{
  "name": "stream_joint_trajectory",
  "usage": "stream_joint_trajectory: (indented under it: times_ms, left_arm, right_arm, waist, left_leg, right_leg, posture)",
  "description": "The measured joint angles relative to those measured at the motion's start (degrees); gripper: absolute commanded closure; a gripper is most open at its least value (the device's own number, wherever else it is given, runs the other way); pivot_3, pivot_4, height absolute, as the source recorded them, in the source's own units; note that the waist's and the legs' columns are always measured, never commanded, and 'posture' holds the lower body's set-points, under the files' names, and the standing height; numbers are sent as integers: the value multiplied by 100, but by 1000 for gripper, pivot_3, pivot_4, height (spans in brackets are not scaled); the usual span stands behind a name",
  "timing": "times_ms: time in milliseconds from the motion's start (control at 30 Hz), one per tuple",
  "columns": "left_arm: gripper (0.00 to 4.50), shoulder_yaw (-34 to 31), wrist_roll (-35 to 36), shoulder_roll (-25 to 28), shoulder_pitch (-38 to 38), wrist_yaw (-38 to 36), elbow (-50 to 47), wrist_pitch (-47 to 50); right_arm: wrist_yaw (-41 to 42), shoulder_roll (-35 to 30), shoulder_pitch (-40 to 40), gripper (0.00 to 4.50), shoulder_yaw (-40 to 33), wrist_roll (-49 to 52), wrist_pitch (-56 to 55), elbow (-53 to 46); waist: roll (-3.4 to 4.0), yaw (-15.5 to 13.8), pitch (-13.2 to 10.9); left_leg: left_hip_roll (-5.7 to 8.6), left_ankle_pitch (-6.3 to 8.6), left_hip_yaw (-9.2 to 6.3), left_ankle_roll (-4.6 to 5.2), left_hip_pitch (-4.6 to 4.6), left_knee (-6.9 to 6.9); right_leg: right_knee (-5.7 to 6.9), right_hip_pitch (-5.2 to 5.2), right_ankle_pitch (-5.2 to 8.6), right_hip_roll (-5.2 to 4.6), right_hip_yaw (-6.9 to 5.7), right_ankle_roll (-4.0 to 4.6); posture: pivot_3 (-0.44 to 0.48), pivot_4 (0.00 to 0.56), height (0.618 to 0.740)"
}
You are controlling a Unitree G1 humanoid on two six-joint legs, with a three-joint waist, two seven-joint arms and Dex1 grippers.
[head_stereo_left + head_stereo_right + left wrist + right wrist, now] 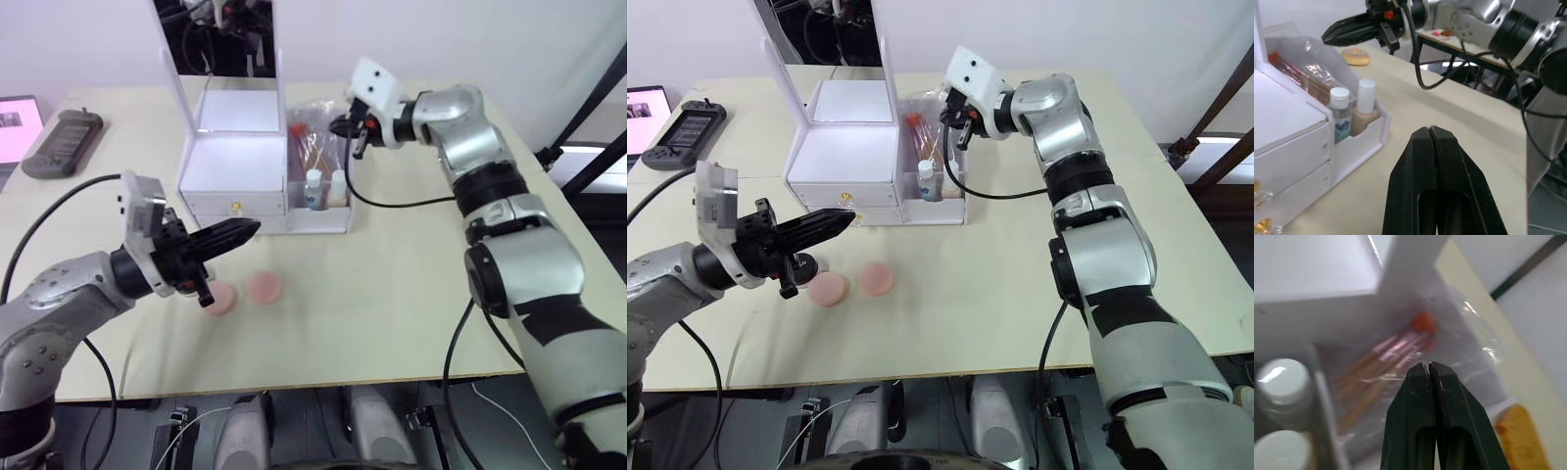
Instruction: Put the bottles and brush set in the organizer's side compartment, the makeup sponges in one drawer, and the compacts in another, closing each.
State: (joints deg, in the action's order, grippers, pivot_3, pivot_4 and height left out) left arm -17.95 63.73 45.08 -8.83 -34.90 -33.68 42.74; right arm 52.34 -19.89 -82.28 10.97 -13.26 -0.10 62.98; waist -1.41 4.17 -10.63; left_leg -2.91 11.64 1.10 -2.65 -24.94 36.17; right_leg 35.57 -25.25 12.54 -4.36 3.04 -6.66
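The white organizer (235, 162) with its mirror stands at the back of the table, both gold-knobbed drawers (235, 208) closed. In its side compartment (331, 223) stand the clear bottle (313, 188) and the beige bottle (337, 186), with the brush set (312, 132) in its plastic bag behind them. Two pink makeup sponges (220, 300) (263, 287) lie in front of the organizer. My left gripper (250, 231) is shut and empty, its tip close to the drawer fronts and above the sponges. My right gripper (345, 127) is shut, hovering just over the brush set. A dark round compact shows in part beside the sponges.
A dark handheld device (64, 142) and a screen (15, 122) sit at the far left of the table. A yellow ring-shaped object (1355, 56) lies to the right of the organizer. The table's front edge (294, 387) runs well in front of the sponges.
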Motion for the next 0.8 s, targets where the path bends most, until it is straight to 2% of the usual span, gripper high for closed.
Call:
stream_joint_trajectory:
  times_ms: [167, 333, 567, 800]
  left_arm:
    - [4500, -163, -191, 30, 169, -114, 65, -100]
    - [4500, -191, -247, -18, 245, -110, 69, -115]
    - [4500, -200, -249, -41, 255, -71, -44, -116]
    - [4500, -308, -246, -41, 374, -2, -74, -117]
  right_arm:
    - [25, 325, -337, 4436, 271, -232, 37, 778]
    - [-401, 675, -337, 4436, 499, -569, 149, 1360]
    - [-672, 769, -348, 4436, 456, -672, 257, 1387]
    - [-137, 732, -475, 4436, 210, -497, 303, 1410]
  waist:
    - [0, -2, 0]
    - [0, -19, 0]
    - [-2, -12, 1]
    - [0, -3, 0]
  left_leg:
    - [0, 0, 0, 0, 0, -2]
    - [0, 0, 0, 0, -1, 2]
    - [0, 0, -1, 0, 16, 4]
    - [0, 0, -1, 0, 19, -2]
  right_leg:
    - [0, 0, 0, 0, 0, 0]
    - [0, 3, 0, 0, 0, 0]
    - [2, 19, 0, 0, 0, 0]
    - [1, 19, 0, 0, 0, 0]
  posture:
    - [0, 150, 738]
    - [0, 150, 738]
    - [0, 150, 738]
    - [0, 150, 738]
